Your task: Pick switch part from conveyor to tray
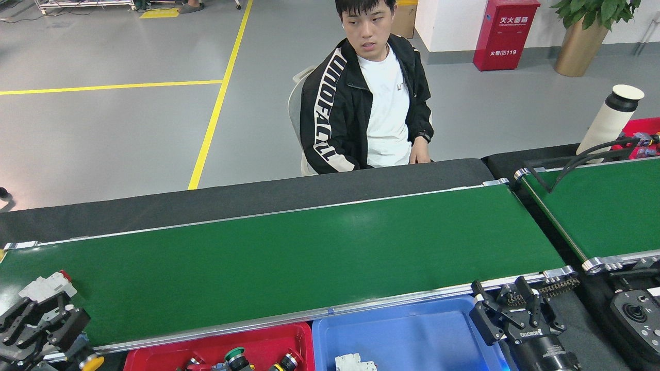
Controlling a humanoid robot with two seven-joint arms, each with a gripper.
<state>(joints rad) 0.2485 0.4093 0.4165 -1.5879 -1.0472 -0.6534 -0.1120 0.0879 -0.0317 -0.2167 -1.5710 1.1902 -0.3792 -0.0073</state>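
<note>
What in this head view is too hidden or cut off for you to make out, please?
- White switch part on the conveyor: the left gripper covers its near side, so a grip cannot be judged.
- Red tray and blue tray: cut off by the bottom edge, contents partly seen.
- Red bin, far right: cut off by the edge, behind a bottle.
</note>
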